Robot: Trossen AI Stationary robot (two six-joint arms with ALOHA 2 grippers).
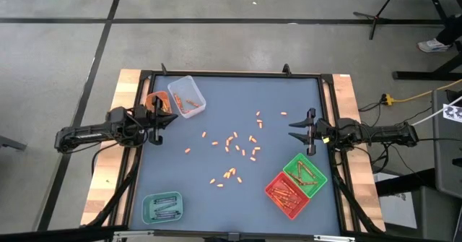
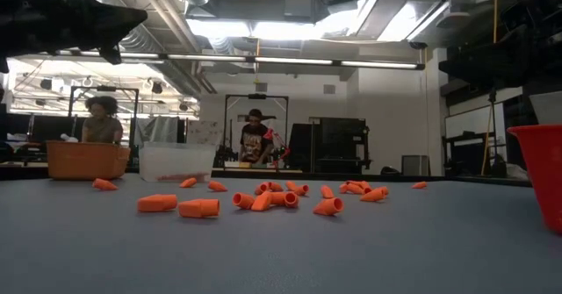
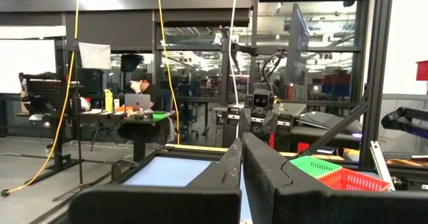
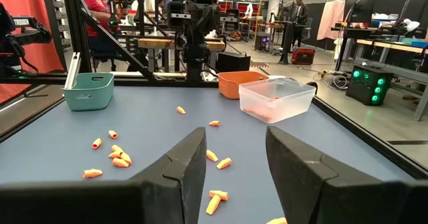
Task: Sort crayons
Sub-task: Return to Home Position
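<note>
Several small orange crayons lie loose on the grey table top, mostly around its middle; they also show in the low view and the right wrist view. My left gripper hovers shut at the table's left edge, pointing toward the middle, its fingers together. My right gripper hovers at the right edge, pointing left, open with nothing between its fingers. Neither gripper touches a crayon.
A clear tray and an orange tray holding some crayons stand at the far left. A teal tray sits at the near left, a green tray and a red tray at the near right. People sit beyond the table.
</note>
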